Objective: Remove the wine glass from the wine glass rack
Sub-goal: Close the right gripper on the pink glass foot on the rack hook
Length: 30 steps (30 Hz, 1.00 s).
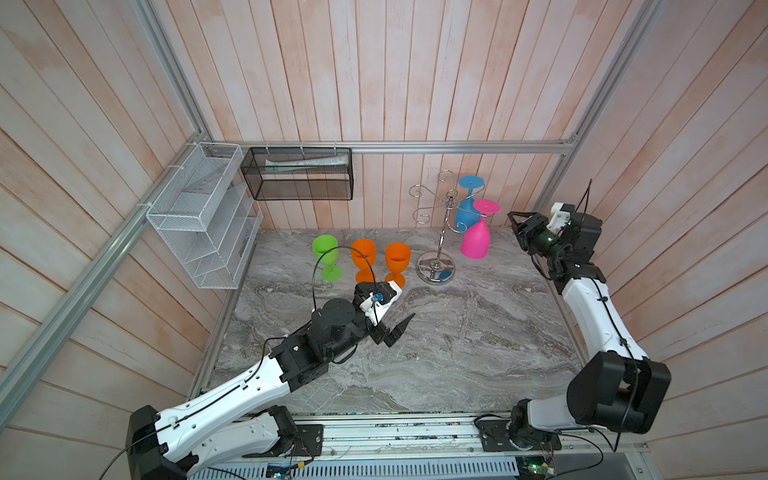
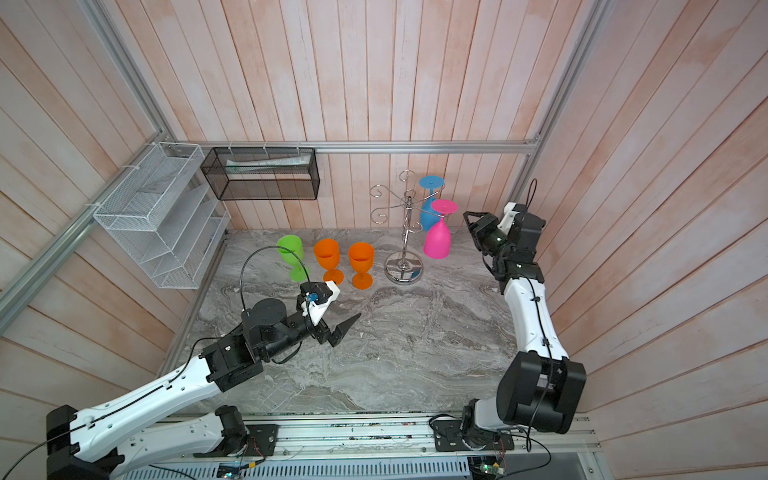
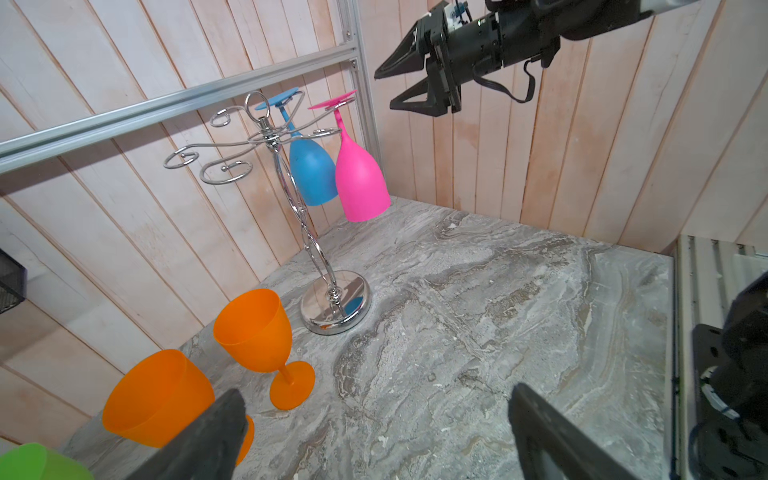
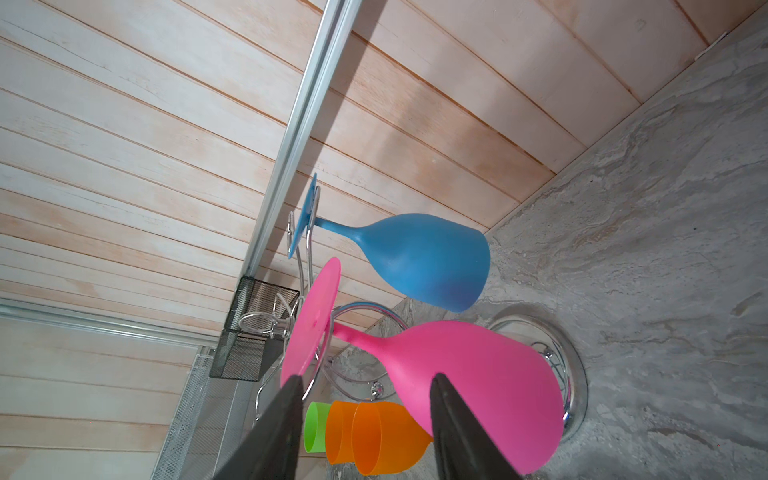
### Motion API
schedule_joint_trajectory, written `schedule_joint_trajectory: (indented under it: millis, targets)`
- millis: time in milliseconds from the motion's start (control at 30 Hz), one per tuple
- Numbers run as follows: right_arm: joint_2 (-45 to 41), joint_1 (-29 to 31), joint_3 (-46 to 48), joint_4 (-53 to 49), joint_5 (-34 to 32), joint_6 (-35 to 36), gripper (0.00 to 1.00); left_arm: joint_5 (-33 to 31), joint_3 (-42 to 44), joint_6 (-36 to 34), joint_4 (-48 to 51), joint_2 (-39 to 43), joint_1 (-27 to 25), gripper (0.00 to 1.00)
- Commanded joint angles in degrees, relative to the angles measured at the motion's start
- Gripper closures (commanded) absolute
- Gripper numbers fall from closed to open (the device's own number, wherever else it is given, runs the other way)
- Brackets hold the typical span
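Right gripper (image 1: 509, 219): jaws apart, empty, just beside pink wine glass (image 1: 476, 241) hanging bowl-down on wine glass rack (image 1: 435, 270). Left gripper (image 1: 402, 330): jaws wide apart, empty, above bench (image 1: 478, 332).

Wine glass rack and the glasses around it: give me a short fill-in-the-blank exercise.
The wine glass rack holds ____ glasses, hanging upside down.
The hanging glass nearer the right gripper is ____.
The upright glass nearest the white mesh basket is ____.
Missing words: two; pink; green.
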State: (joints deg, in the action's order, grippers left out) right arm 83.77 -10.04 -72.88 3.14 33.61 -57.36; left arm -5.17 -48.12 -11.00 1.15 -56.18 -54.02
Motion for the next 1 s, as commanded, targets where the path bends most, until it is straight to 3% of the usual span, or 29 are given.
schedule_joint_trajectory:
  millis: [0, 500, 967]
  targets:
    - [2.0, 0.5, -3.7, 2.1, 1.7, -0.3, 0.53, -2.0, 1.8, -1.1, -3.9, 2.3, -0.2, 0.00]
    - [7.7, 4.6, -10.3, -0.4, -1.7, 1.9, 0.58, -3.9, 2.5, -1.8, -4.2, 2.7, -0.2, 0.00]
    - [8.1, 5.6, -12.2, -1.3, -4.0, 2.4, 0.95, -4.1, 2.6, -1.9, -4.1, 2.8, -0.2, 0.00]
